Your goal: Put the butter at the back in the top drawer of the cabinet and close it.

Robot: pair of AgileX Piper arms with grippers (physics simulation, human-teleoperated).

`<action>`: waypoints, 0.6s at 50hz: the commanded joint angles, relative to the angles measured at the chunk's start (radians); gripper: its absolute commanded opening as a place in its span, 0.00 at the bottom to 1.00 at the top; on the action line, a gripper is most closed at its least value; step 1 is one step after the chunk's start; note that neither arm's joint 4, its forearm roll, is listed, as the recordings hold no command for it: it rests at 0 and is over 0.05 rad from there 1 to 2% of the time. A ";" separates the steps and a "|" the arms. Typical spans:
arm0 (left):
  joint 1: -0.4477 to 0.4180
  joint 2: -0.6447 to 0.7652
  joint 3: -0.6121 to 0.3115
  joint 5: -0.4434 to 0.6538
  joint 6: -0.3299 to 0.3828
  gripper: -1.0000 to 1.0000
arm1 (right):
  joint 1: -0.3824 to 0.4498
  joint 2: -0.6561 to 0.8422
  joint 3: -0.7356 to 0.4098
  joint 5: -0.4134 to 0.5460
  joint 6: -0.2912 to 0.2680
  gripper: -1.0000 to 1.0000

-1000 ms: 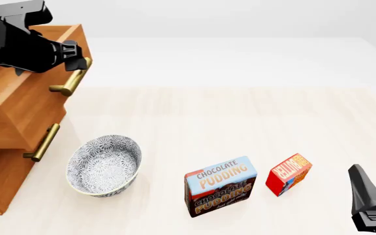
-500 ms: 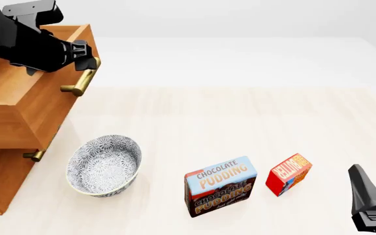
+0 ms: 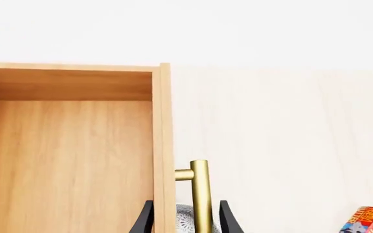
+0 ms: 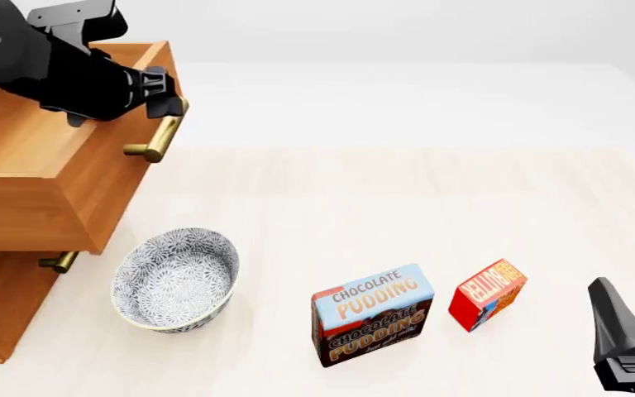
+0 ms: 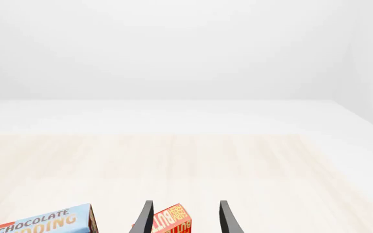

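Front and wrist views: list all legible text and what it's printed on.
"CHOCOLATE PUDDING": top face of the pudding box, printed again on its brown front.
Small script under the front lettering: too small to read.
"BUT…": white lettering on the butter, cut off in the right wrist view; blurred in the front view.
Cabinet, bowl: no text.

Left pincer (image 3: 185, 218) straddles brass handle (image 3: 200, 194) of open top drawer (image 3: 70, 145); pudding box at edge.

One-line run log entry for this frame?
left pincer: on top drawer handle, drawer open | right pincer: open, idle, framing butter | butter: on table, beside pudding box
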 commanded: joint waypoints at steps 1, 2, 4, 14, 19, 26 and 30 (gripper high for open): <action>-0.043 0.061 0.012 -0.023 -0.007 1.00 | 0.000 0.000 0.000 0.000 0.000 1.00; -0.048 0.065 0.012 -0.026 -0.010 1.00 | 0.000 0.000 0.000 0.000 0.000 1.00; -0.052 0.068 0.012 -0.028 -0.011 1.00 | 0.000 0.000 0.000 0.000 0.000 1.00; -0.077 0.078 0.013 -0.035 -0.027 1.00 | 0.000 0.000 0.000 0.000 0.000 1.00; -0.087 0.083 0.004 -0.032 -0.030 1.00 | 0.000 0.000 0.000 0.000 0.000 1.00; -0.102 0.089 0.003 -0.036 -0.036 1.00 | 0.000 0.000 0.000 0.000 0.000 1.00; -0.110 0.092 0.007 -0.042 -0.041 1.00 | 0.000 0.000 0.000 0.000 0.000 1.00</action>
